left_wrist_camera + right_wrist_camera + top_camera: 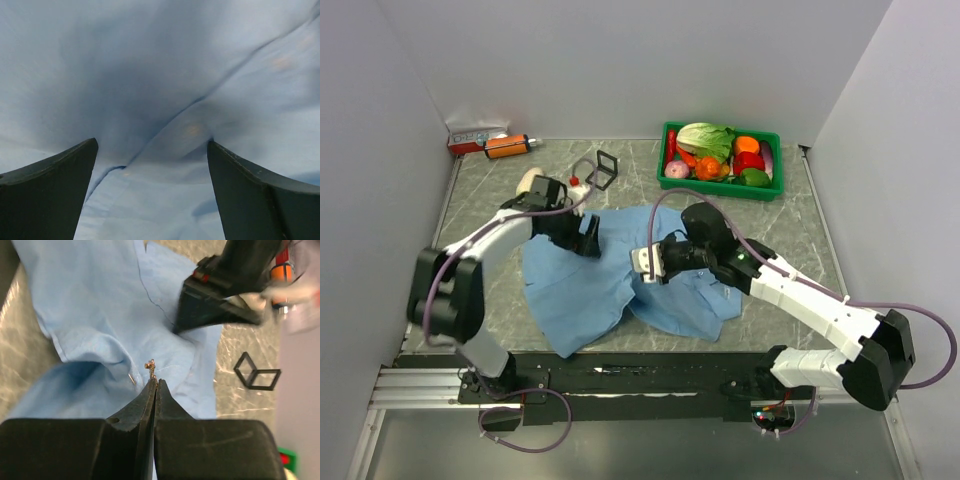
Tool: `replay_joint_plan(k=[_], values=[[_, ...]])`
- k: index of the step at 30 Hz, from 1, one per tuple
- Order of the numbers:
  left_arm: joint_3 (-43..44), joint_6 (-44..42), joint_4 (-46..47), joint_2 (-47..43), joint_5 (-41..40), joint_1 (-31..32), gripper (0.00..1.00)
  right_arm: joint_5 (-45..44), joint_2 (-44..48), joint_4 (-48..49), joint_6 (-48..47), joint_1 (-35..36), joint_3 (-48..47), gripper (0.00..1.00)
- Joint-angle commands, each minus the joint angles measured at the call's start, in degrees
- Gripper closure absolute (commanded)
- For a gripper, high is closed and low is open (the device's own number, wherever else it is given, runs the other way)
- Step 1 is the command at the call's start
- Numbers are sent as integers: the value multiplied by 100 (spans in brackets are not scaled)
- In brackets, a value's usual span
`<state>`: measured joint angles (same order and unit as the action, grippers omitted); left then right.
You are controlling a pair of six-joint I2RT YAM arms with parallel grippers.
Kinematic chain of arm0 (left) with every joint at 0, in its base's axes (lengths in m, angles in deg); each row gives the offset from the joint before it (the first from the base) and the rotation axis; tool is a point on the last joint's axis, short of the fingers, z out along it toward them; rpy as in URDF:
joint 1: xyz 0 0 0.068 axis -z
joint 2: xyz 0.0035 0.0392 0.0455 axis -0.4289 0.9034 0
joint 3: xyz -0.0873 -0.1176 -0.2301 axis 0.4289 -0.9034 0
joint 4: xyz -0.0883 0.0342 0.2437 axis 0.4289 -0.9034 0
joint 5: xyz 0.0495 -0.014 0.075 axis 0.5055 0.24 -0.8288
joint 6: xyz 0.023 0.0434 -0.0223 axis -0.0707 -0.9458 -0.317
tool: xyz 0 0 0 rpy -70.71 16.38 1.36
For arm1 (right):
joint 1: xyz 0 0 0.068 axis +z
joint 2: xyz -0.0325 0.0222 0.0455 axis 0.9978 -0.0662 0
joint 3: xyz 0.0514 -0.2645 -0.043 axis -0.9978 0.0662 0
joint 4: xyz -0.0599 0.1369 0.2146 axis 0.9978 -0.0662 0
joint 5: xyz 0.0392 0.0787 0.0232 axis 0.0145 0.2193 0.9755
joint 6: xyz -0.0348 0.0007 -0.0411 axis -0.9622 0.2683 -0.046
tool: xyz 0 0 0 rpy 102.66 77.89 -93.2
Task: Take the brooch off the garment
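The garment (582, 285) is a light blue shirt lying crumpled on the table between the two arms. In the right wrist view the brooch (150, 365), a tiny coppery ornament, sticks out just past my right gripper (155, 381), which is shut on it right over the cloth (90, 305). A thin silver pin (131, 379) shows beside it on a fold. Whether the brooch is still pinned to the cloth I cannot tell. My left gripper (152, 142) hangs open close above the shirt (160, 75), at its far left part (588, 238), nothing between its fingers.
A green crate (772, 136) of vegetables stands at the back right. A black wire frame (603, 170) stands just behind the shirt, also in the right wrist view (257, 372). An orange object (506, 146) and a small box (472, 140) lie at the back left.
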<state>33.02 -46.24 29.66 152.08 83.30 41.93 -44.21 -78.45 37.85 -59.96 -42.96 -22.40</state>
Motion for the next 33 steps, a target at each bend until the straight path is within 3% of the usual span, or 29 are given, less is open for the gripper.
replay_joint_plan(k=[1, 5, 12, 19, 27, 29, 32, 33], values=[[36, -1107, -1574, 684, -101, 43, 4, -523, 175, 58, -1089, 79, 122, 100], [-422, -985, -924, 588, -460, 43, 4, -690, 210, -267, -1826, 70, 174, 100], [-308, -985, -818, 1141, -979, 43, 4, -1121, 386, -5, -3478, 9, 807, 100], [-361, -1098, -554, 1379, -1085, 43, 4, -929, 343, -250, -4096, -412, 519, 100], [-18, -1608, -370, 1862, -1936, 34, 4, -348, 255, -760, -4473, -1168, 61, 100], [69, -1871, -308, 1897, -2113, 25, 4, -313, 228, -787, -4491, -1335, -18, 100], [384, -2232, -229, 1932, -2516, -19, 4, -199, 149, -603, -3765, -1433, -290, 100], [665, -2320, -246, 1906, -2692, -62, 4, 2, 45, -646, -2413, -1468, -613, 100]])
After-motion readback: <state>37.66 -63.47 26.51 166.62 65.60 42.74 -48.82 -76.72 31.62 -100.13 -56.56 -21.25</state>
